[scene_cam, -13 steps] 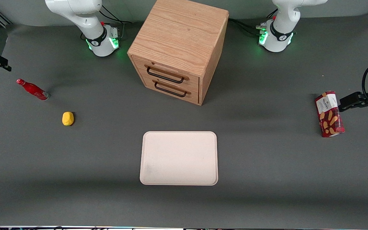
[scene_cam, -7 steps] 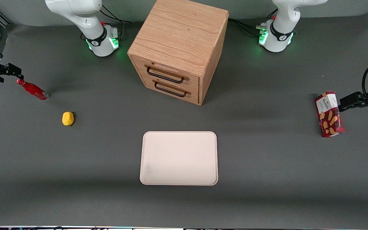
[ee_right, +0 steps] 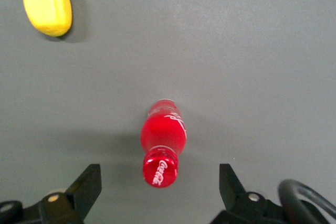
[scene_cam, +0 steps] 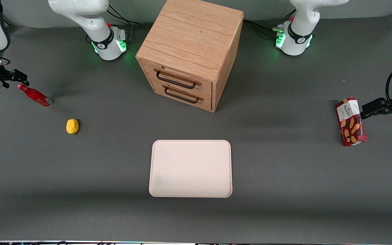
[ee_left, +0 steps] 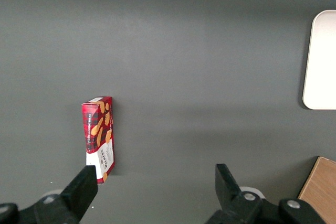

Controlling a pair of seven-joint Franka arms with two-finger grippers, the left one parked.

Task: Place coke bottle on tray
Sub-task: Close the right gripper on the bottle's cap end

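Tool (scene_cam: 16, 77) above coke bottle (scene_cam: 34, 95), toward working arm's end; tray (scene_cam: 191, 168) in front of cabinet (scene_cam: 190, 51).

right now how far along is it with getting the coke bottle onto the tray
Early stage. Done: the gripper is open above the coke bottle, its cap between the spread fingers. In hand: nothing gripped yet; the bottle stands on the table near the yellow lemon. Left: descend, grasp, lift, carry to the empty tray.

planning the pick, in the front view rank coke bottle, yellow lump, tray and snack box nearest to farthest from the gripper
Gripper is open, above the bottle's cap.
1. coke bottle, right beneath it
2. yellow lump, nearer the camera
3. tray, mid-table
4. snack box, parked arm's end
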